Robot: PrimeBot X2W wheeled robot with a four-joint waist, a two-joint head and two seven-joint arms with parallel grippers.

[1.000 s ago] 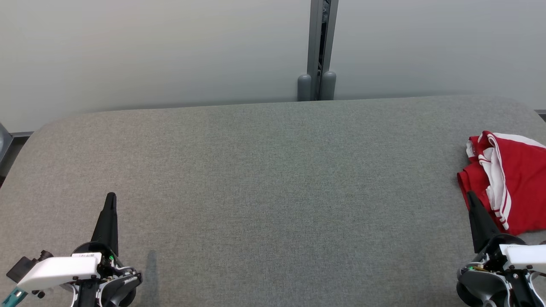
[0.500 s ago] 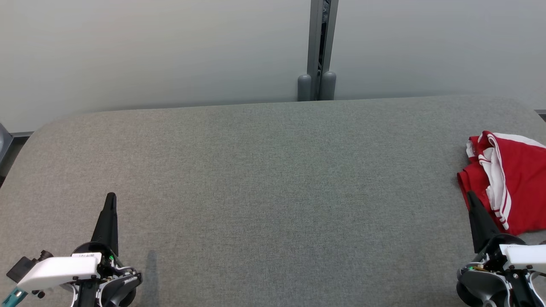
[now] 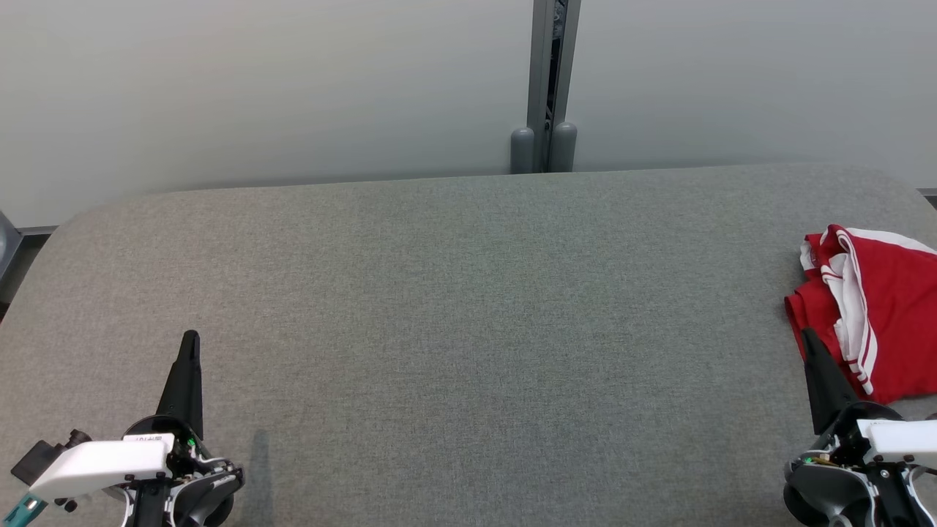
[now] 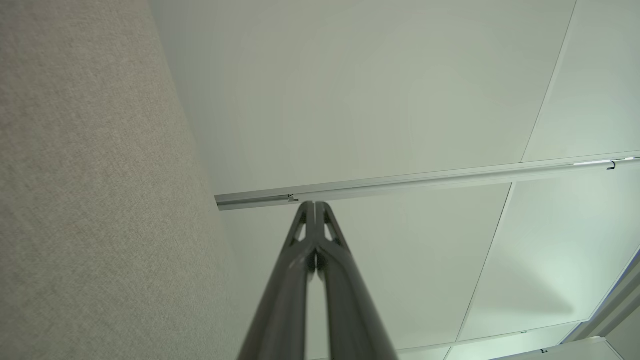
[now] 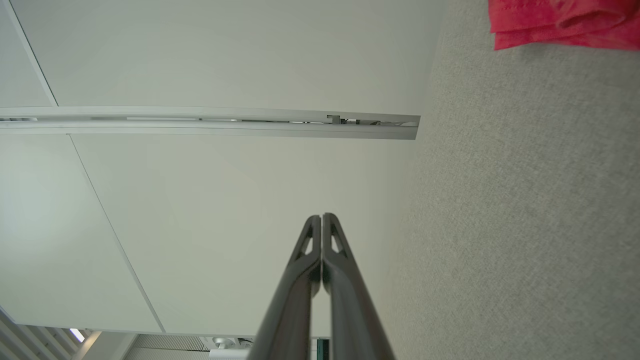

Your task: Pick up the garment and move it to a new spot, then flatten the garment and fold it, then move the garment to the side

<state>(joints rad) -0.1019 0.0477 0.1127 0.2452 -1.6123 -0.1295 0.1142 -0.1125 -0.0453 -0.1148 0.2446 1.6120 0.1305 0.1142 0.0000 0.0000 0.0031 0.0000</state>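
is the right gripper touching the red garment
Apart. The right wrist view shows the right gripper shut, with bare grey table between its tips and the red garment.

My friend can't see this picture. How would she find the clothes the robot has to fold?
Start at the big grey table. Follow it to its right end, just past the tip of the right gripper. There lies the garment, loosely folded, bright red with white stripes, the one colourful thing on the grey.
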